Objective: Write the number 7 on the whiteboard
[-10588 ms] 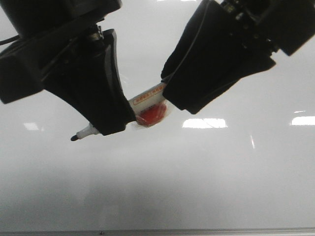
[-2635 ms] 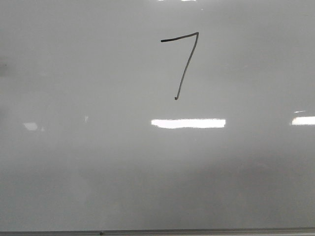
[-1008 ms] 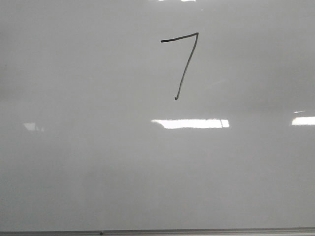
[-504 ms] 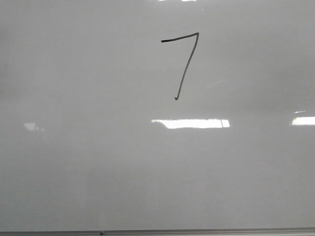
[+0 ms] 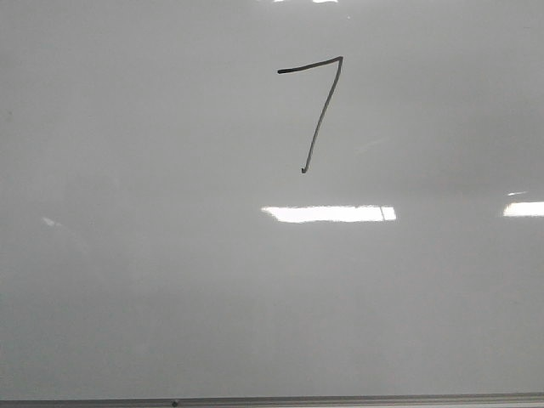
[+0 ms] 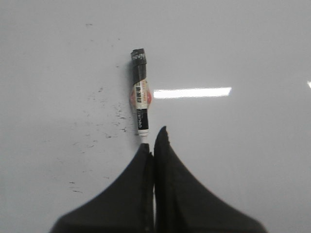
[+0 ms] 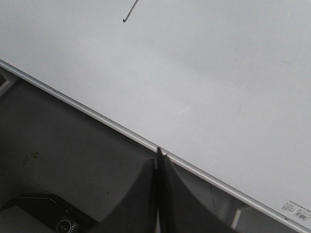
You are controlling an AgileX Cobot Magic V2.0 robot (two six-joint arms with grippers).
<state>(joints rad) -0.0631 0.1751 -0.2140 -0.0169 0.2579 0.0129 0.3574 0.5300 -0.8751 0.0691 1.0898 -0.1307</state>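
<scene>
The left claw [image 6: 153, 145] is closed, its two black fingers pressed together with nothing between them. Just ahead of its tips a marker [image 6: 141, 102] lies flat on the whiteboard [image 6: 243, 48], its white tip end almost touching the fingertips and its black cap end pointing away. The marker has a white label with dark print and a red patch, but the writing is too small to read. Beside the marker, on the board, there are many small dark specks [image 6: 104, 121].

In the front view the number 7 [image 5: 316, 110] is on the whiteboard [image 5: 127, 297], a thin black digit with a short top bar and a long slanting stroke. Nothing covers it. No claw shows in this view.

The right claw [image 7: 159, 167] is also closed and empty. Its tips are over the thin metal edge [image 7: 73, 104] of the whiteboard [image 7: 218, 73], and the low end of the number 7 [image 7: 129, 12] is far ahead of it. In front of the edge there is a dark worktop [image 7: 73, 160]. A small printed label [image 7: 296, 209] is on the board's corner, not readable.
</scene>
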